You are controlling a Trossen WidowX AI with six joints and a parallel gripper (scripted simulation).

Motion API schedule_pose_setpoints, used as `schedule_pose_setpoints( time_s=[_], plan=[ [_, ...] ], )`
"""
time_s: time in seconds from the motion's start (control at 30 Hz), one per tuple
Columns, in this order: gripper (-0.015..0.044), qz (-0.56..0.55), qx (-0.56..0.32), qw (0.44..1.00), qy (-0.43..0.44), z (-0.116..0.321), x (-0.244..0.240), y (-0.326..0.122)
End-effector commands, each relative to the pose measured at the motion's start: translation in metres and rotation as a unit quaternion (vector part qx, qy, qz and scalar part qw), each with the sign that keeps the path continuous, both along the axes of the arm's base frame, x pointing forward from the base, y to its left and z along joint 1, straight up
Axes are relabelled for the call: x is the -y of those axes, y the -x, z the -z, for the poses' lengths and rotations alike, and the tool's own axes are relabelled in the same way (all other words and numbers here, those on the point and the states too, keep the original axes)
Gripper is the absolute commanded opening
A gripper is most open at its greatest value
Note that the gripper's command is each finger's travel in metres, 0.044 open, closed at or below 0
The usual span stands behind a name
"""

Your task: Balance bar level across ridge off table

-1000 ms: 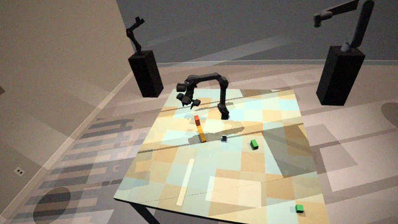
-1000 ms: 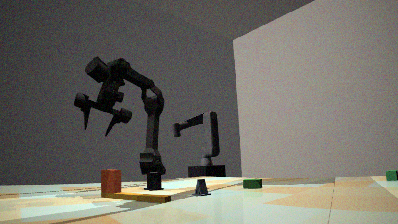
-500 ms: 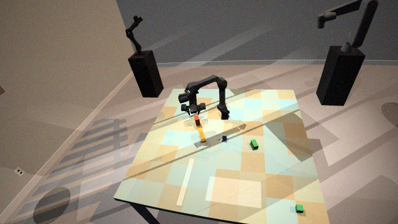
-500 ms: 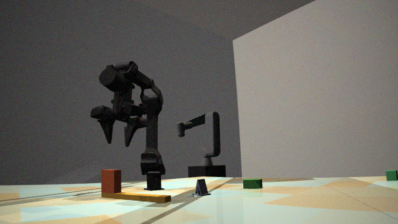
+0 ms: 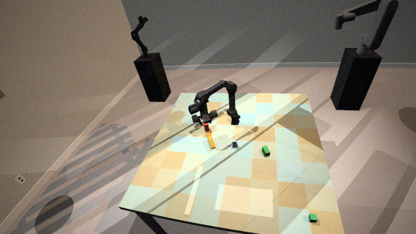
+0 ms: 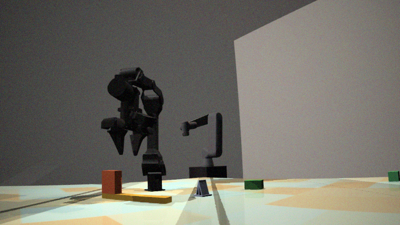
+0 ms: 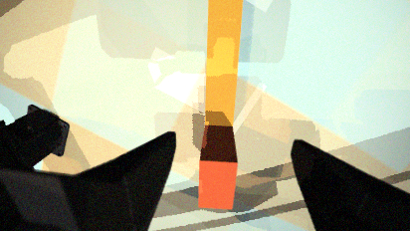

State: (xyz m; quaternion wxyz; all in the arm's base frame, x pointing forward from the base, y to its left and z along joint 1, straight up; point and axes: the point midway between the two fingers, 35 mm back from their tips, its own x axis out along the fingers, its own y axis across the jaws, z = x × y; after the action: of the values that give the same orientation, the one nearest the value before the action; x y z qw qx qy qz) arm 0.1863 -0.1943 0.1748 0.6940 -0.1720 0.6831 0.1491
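"Where's the bar?"

"Flat on the table [image 5: 247,166] [image 6: 167,213]! The orange bar [image 5: 211,140] [image 6: 150,198] [image 7: 224,60] carries an upright red block [image 5: 206,126] [image 6: 111,181] [image 7: 217,185] at one end; from above, its bare end points towards five o'clock."

"And the gripper [image 5: 205,121] [image 6: 128,154] [image 7: 234,142]?"

"Jaws spread, pinching nothing! From overhead it crowds the block, but the exterior view reveals a gap: fingertips above the block, not touching."

"What does the wrist add?"

"The block between the two tips in the picture, bar running towards twelve o'clock."

"The ridge [image 5: 234,144] [image 6: 202,188]?"

"Only top and exterior catch that: at three o'clock from the bar overhead, well apart from the gripper!"
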Motion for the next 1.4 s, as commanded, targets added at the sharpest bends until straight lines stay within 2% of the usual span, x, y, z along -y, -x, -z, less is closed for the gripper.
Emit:
schedule_pose_setpoints(
  time_s=[0.0, 0.43, 1.37],
  plan=[
    [0.0315, -0.003, -0.004, 1.000, -0.006, 0.022, 0.000, -0.001],
    [0.0315, -0.003, -0.004, 1.000, -0.006, 0.102, -0.003, 0.001],
    [0.0315, -0.003, -0.004, 1.000, -0.006, 0.129, -0.003, 0.001]
  ],
)
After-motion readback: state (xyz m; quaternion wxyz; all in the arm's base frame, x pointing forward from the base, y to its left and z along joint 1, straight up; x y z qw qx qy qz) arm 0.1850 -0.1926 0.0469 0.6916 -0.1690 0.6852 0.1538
